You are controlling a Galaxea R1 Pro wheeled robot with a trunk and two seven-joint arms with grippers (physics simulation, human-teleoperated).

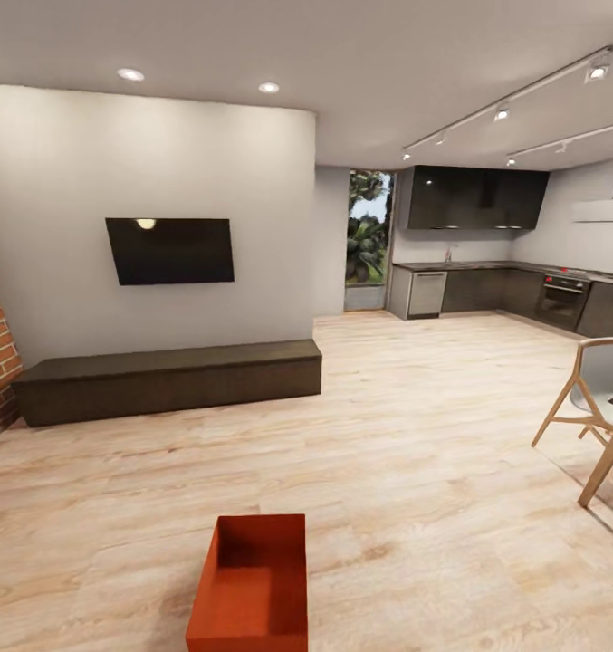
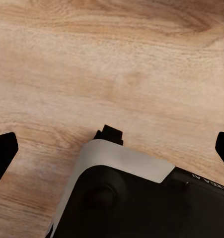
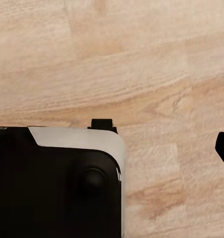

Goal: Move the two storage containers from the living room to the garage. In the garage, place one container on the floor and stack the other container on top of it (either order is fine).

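An empty bin (image 1: 250, 589) is seen on the plank floor (image 1: 415, 471), cabinet (image 1: 166, 378) beyond; both grippers' fingertips appear spread, apparently nothing held.

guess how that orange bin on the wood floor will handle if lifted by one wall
The bin looks rigid with plain smooth walls, so probably stiff but slippery. It sits empty, so likely light. Its long shape, gripped at one wall, may tilt.

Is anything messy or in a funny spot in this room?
One thing: an orange-red storage container sits alone in the middle of the pale wood floor, open and empty, not against any wall or furniture. Nothing looks spilled, tipped or broken. The TV hangs straight above the long dark cabinet.
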